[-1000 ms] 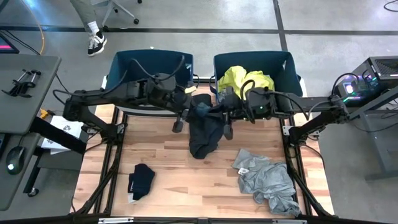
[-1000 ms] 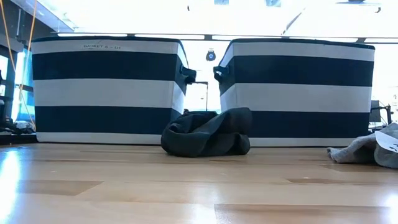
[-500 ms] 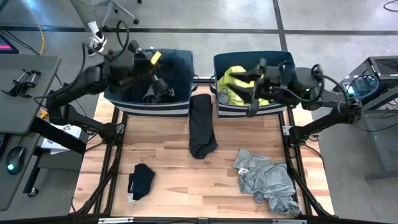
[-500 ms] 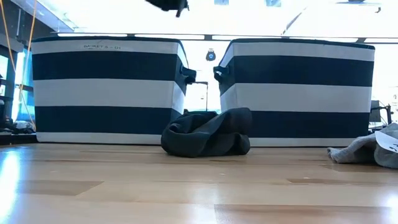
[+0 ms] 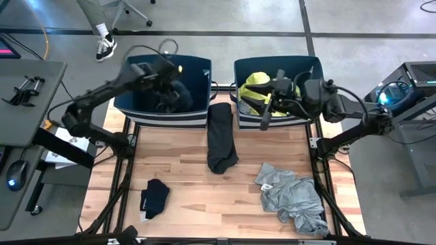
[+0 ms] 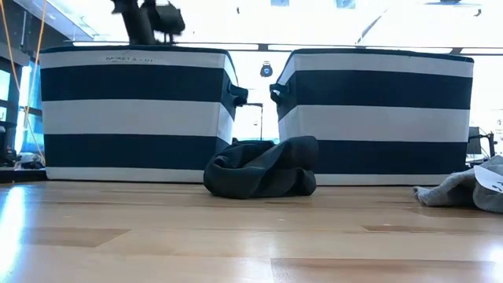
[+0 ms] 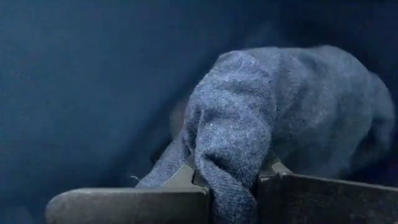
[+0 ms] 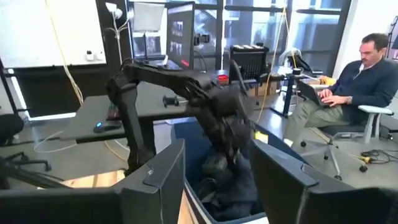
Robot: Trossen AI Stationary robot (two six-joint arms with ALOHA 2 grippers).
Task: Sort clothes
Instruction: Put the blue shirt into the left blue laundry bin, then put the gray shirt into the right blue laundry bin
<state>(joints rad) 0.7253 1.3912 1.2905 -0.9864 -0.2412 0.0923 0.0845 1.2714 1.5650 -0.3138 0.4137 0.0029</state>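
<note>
My left gripper is over the left dark blue bin, shut on a dark blue-grey knit garment that hangs down into the bin. It also shows at the top of the low view. My right gripper is open and empty above the right bin, which holds the neon yellow garment. A dark grey garment lies on the table, its far end against the bins. A grey garment and a small black one lie near the front. My left gripper pinches a bunched fold of the knit garment between its two fingers. The fingers come from above, pointing down into the left bin. The rest of the cloth hangs slack beyond the fingertips, inside the bin's walls.
The two striped bins stand side by side at the table's far edge. A person sits in a chair beyond the table. Bare wood lies between the garments.
Both grippers have left the table's middle, above the dark grey garment. My left gripper has gone up and far-left over the left bin with the knit garment, then lower into it. My right gripper has gone over the right bin. The dark grey garment has stayed on the table.
</note>
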